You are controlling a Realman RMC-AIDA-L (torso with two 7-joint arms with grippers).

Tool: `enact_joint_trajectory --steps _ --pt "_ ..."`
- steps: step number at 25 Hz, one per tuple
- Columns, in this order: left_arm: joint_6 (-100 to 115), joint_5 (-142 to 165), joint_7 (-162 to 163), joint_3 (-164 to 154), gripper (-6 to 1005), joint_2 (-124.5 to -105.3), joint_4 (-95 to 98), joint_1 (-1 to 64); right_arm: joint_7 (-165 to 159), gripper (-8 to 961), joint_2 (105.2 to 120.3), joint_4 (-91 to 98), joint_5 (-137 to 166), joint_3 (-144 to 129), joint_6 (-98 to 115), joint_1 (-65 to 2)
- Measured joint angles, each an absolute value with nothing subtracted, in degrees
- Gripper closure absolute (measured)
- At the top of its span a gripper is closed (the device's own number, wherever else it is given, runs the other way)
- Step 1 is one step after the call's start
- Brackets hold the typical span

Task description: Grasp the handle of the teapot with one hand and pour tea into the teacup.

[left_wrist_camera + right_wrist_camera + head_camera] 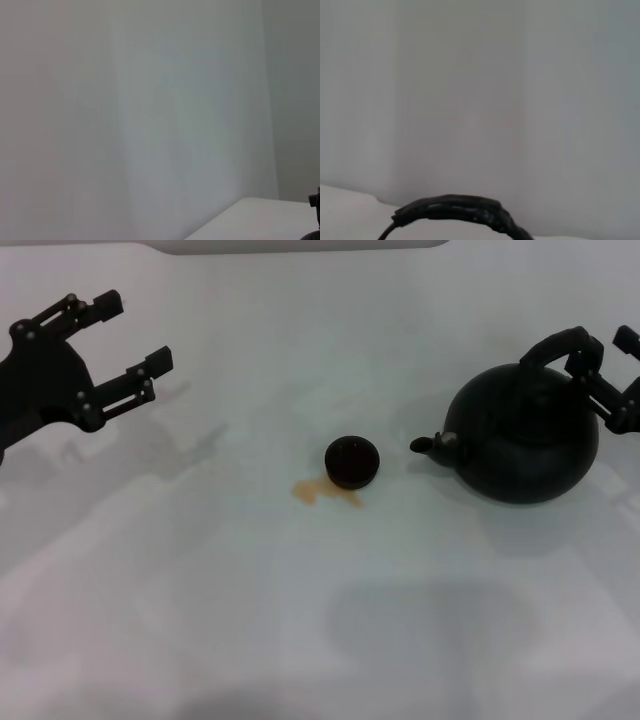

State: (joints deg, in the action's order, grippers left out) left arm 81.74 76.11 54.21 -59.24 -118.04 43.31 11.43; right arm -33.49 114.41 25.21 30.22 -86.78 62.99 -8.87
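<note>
The round matte-black teapot stands on the white table at the right, its short spout pointing toward the teacup. The arched black handle rises over the pot and also shows low in the right wrist view. The small black teacup sits at the table's middle, left of the spout. My right gripper is at the right edge, close by the handle's right end, fingers apart. My left gripper hovers open and empty at the far left.
A brownish spill lies on the table just in front of the teacup. A pale wall fills both wrist views. The left wrist view shows a table corner.
</note>
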Motion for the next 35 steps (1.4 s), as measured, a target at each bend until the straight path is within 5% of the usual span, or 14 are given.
enact_joint_trajectory --steps 1,3,21,30,35 --pt "81.7 76.1 54.3 -59.2 223 -118.04 43.3 11.4 -33.5 448 114.32 25.2 30.2 -86.7 63.3 -8.7" --pt "81.7 76.1 54.3 -59.2 223 -118.04 43.3 11.4 -33.6 215 114.09 25.2 30.3 -86.6 63.9 -8.4" --pt "81.4 76.1 54.2 -58.7 223 -117.77 43.0 12.0 -34.8 111 111.62 21.3 31.1 -85.0 78.2 -3.8" --pt "81.3 74.2 49.2 -54.6 223 -118.53 40.6 12.4 -24.5 103 115.19 15.1 30.8 -64.0 86.8 -3.5" --pt "81.3 74.0 47.5 -49.0 223 -118.58 35.7 15.1 -24.7 107 114.89 15.1 30.7 -61.7 88.2 -3.7"
